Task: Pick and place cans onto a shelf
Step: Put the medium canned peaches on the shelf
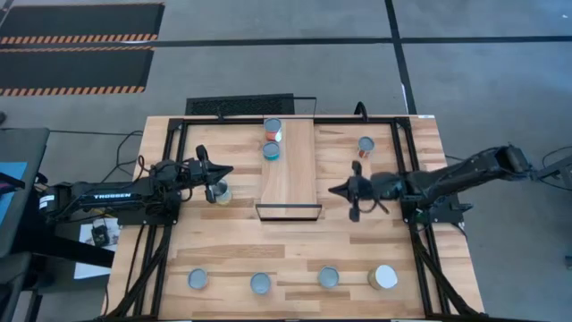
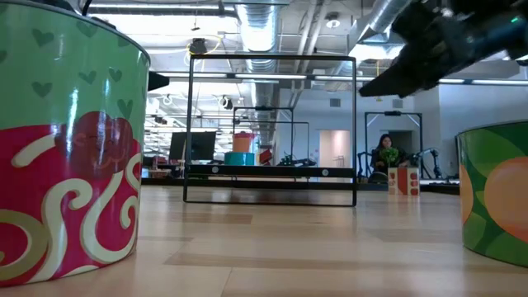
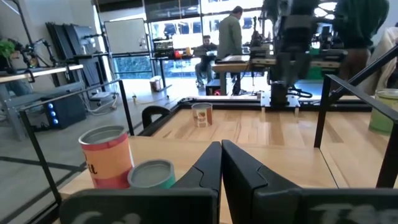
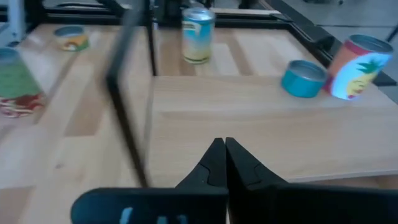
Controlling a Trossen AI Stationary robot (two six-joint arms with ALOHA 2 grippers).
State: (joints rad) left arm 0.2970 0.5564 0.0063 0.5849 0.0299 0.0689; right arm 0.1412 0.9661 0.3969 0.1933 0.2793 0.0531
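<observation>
On shelf: two cans at far end, red one, teal one. Six cans left on tabletop. Between picks, I judge; next move calls for opening over a fresh can. Left gripper near yellow can, jaws together, empty. Right gripper beside shelf, jaws together, empty

Industrial robotics lab: exposed ceiling ducts, hazard-striped floor mats, workbenches beyond.
</observation>
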